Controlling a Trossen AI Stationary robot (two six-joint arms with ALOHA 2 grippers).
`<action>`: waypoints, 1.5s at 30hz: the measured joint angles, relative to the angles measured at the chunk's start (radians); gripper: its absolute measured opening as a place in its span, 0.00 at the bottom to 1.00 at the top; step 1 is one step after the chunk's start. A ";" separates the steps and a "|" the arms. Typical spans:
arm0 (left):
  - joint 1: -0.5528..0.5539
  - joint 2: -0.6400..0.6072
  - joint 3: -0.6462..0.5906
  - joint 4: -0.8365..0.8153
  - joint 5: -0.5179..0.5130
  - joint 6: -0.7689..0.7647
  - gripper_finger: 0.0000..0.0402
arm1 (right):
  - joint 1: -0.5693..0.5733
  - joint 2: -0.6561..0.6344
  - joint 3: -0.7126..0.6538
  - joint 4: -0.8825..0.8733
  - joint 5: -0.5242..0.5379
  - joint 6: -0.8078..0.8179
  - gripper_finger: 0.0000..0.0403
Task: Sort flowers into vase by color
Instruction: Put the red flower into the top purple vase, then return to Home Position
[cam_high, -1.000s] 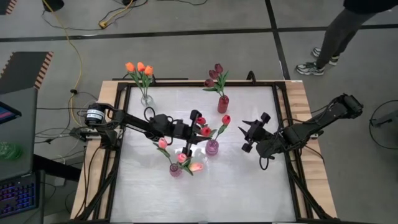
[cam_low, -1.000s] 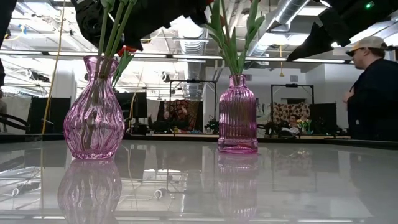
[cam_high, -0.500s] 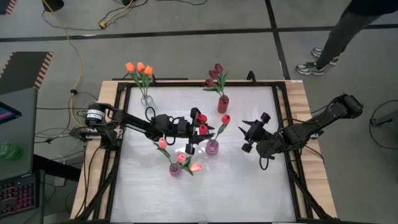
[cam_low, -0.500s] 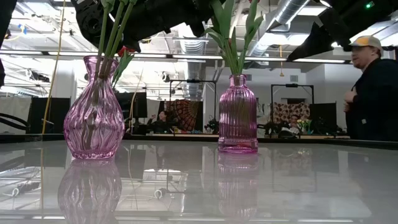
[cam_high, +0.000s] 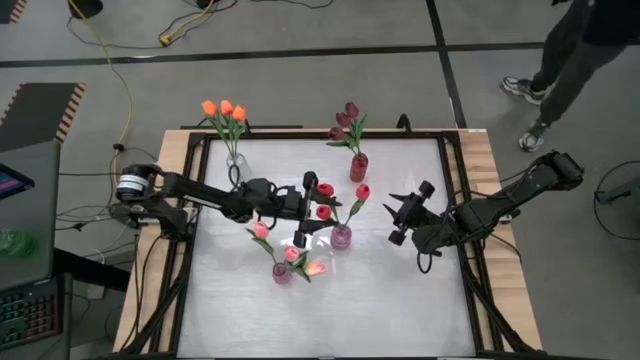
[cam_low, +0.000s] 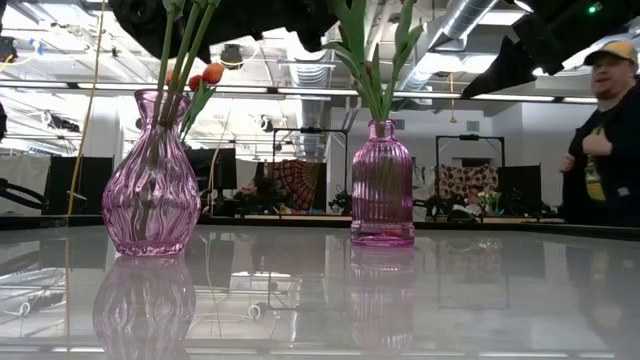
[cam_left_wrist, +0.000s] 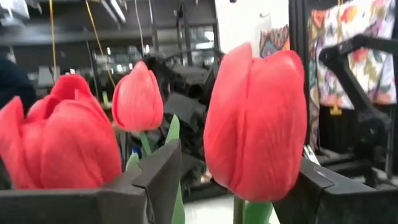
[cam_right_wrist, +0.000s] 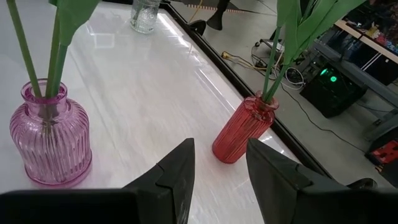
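Three red tulips (cam_high: 323, 212) stand with their stems in the ribbed pink vase (cam_high: 341, 237) at mid-table. My left gripper (cam_high: 312, 211) is open at their heads. In its wrist view one red head (cam_left_wrist: 255, 124) rises between the spread fingers, and I see no touch. Pink tulips (cam_high: 292, 254) fill the bulbous pink vase (cam_high: 283, 272). Orange tulips (cam_high: 224, 108) are in a clear vase (cam_high: 236, 160), and maroon ones (cam_high: 346, 118) in a red vase (cam_high: 358, 167). My right gripper (cam_high: 395, 222) waits open to the right of the ribbed vase (cam_right_wrist: 50, 134).
A black frame (cam_high: 450, 200) runs around the white table top. The nearest quarter of the table holds no vases. A person (cam_high: 570, 50) walks past the far right corner and shows at the right of the low view (cam_low: 605, 130).
My left gripper has opened and let go of the red tulip it held over the ribbed vase, and it has tipped upward. The tulip stays standing in the vase. The person beyond the far right corner has stepped to the right.
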 joint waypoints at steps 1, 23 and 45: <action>0.000 -0.018 0.000 -0.045 0.000 -0.001 0.50 | 0.000 0.000 0.000 0.000 0.000 0.000 0.42; 0.000 -0.307 -0.001 -0.545 -0.041 0.072 0.50 | 0.000 0.000 0.000 0.019 -0.025 0.000 0.42; 0.001 -0.766 -0.002 -1.021 -0.291 0.122 0.41 | -0.005 -0.004 0.180 0.025 -0.050 -0.301 0.36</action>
